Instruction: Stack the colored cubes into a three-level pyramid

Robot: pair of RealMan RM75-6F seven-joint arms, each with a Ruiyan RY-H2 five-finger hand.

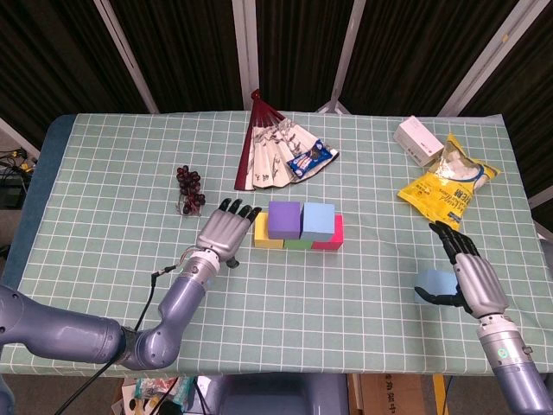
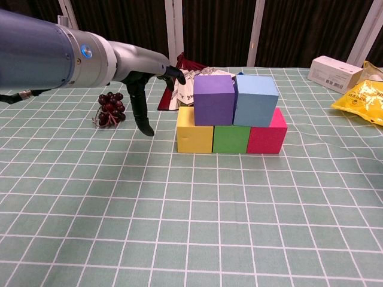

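Note:
Five cubes stand stacked mid-table: yellow [image 1: 265,235], green [image 1: 298,245] and magenta [image 1: 333,234] in the bottom row, with purple [image 1: 284,219] and blue [image 1: 318,220] on top. The chest view shows the same yellow [image 2: 195,131], green [image 2: 231,139], magenta [image 2: 267,135], purple [image 2: 213,100] and blue [image 2: 256,100] cubes. My left hand [image 1: 226,230] [image 2: 142,89] hovers just left of the yellow cube, fingers spread, holding nothing. A light blue cube [image 1: 432,282] lies at the near right. My right hand [image 1: 468,273] hovers above it, thumb and fingers stretched out.
A grape bunch [image 1: 189,187] [image 2: 111,109] lies left of the stack. A folding fan [image 1: 270,151] with a blue wrapper [image 1: 309,159] lies behind it. A white box [image 1: 419,140] [image 2: 336,70] and a yellow snack bag [image 1: 448,185] [image 2: 365,97] are at the far right.

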